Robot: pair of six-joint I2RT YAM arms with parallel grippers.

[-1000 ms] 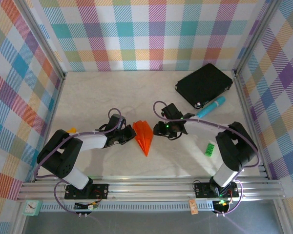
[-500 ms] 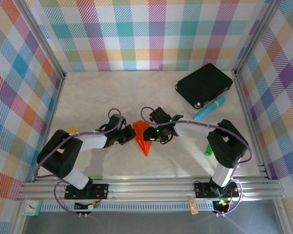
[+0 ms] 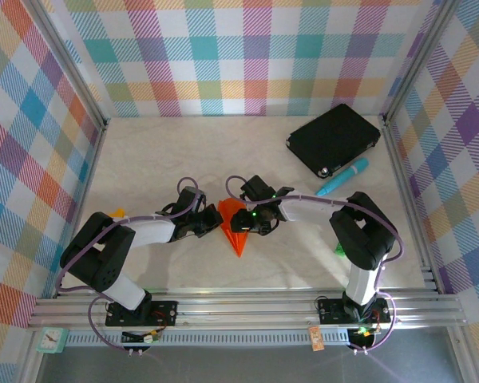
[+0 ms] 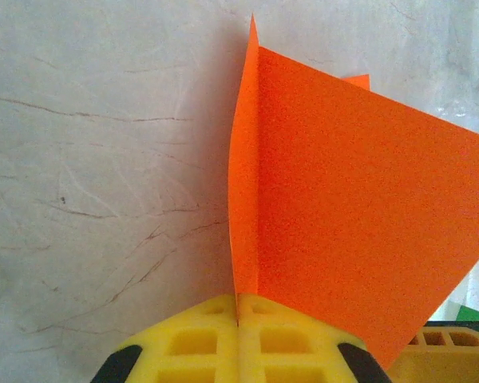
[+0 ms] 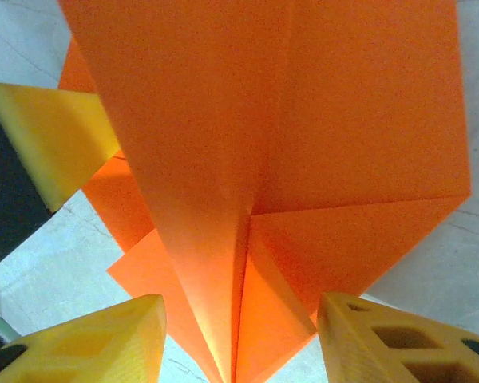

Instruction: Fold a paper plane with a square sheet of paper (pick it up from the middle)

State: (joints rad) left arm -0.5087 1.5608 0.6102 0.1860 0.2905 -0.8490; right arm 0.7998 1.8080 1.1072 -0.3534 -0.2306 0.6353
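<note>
The orange sheet is folded into a pointed paper plane [image 3: 236,227] lying mid-table, its tip toward the near edge. My left gripper [image 3: 215,223] comes in from the left and is shut on it. In the left wrist view the yellow fingertips [image 4: 215,335] pinch an upright flap of the plane [image 4: 343,199]. My right gripper [image 3: 243,224] reaches in from the right and is open. In the right wrist view its yellow fingers [image 5: 104,343] stand on either side of the plane's folded wings [image 5: 287,159], apart from them.
A black rectangular pad [image 3: 333,138] lies at the back right with a blue pen-like tube [image 3: 343,177] in front of it. A small green block [image 3: 339,249] peeks out beside the right arm. A small yellow piece [image 3: 117,213] sits by the left arm.
My right gripper has moved left from beside the plane to over it, its jaws now either side of the wings. The left gripper has kept its grip and place.
</note>
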